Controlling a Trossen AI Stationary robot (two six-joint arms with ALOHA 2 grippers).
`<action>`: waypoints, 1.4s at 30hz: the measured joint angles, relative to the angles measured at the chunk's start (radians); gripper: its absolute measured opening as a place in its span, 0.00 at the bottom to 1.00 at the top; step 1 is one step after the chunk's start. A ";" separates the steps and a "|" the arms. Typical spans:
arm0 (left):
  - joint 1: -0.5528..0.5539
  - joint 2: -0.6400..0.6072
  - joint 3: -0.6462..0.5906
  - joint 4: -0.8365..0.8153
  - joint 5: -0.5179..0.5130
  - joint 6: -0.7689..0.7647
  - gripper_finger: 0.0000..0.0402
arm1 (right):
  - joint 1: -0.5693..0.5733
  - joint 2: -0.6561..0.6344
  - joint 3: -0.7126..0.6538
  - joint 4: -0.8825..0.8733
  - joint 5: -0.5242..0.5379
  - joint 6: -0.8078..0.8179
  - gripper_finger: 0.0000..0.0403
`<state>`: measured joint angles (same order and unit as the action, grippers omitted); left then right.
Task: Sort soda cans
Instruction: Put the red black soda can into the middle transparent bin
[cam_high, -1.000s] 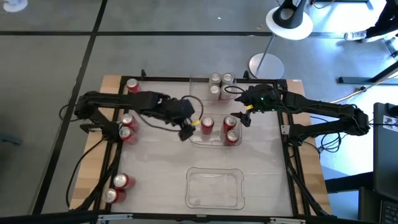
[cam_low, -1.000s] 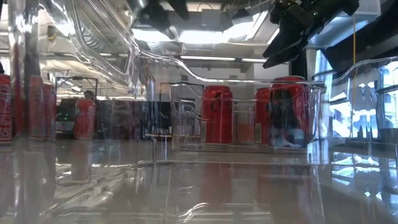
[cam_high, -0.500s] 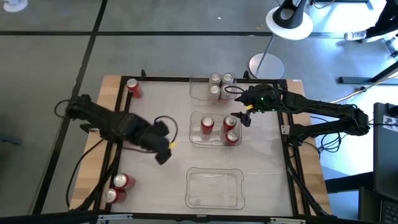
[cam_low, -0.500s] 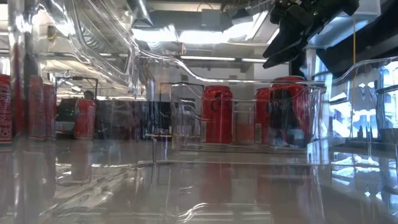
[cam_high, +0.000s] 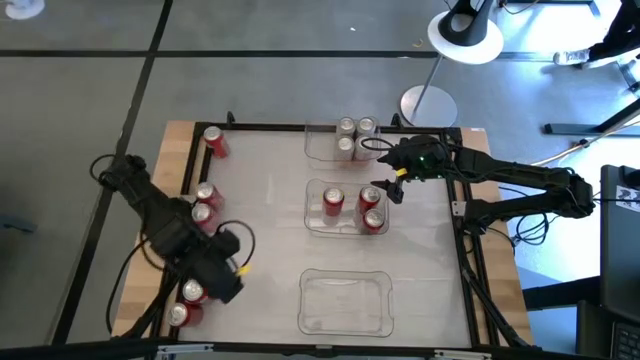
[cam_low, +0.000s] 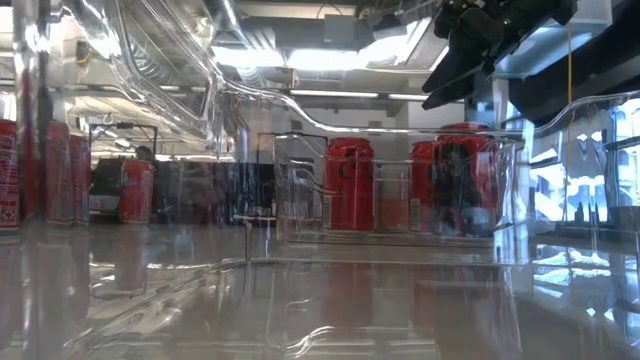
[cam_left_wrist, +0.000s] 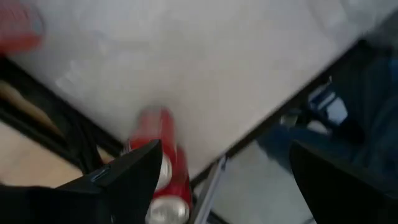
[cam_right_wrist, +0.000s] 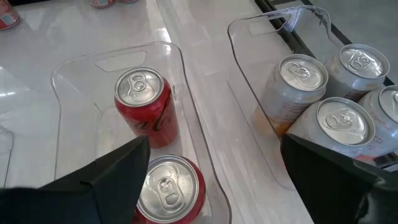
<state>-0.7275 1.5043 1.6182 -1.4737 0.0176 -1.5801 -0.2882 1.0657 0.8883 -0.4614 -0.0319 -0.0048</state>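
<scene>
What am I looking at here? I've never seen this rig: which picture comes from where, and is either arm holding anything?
Two dark robot arms at a table are sorting soda cans into clear trays. One picture looks straight down, one looks level across the tabletop, and one camera sits on each wrist. The far tray holds silver cans, the middle tray holds three red cans, and the near tray holds nothing. Loose red cans stand along the table's left side. The left hand, open and empty, hovers over two corner cans. The right hand, also open and empty, hangs over the middle tray.
</scene>
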 joint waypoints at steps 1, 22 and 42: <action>-0.026 0.001 0.000 0.003 0.014 -0.012 0.84 | 0.000 0.000 0.000 0.000 0.000 0.000 0.89; -0.413 0.005 -0.195 0.257 0.034 -0.064 0.84 | 0.000 0.000 0.000 0.004 0.042 0.000 0.89; -0.434 0.005 -0.369 0.316 0.185 0.011 0.84 | 0.000 0.000 0.000 0.003 0.048 0.000 0.89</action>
<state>-1.1610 1.5089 1.2495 -1.1572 0.2025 -1.5690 -0.2882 1.0657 0.8883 -0.4583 0.0162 -0.0044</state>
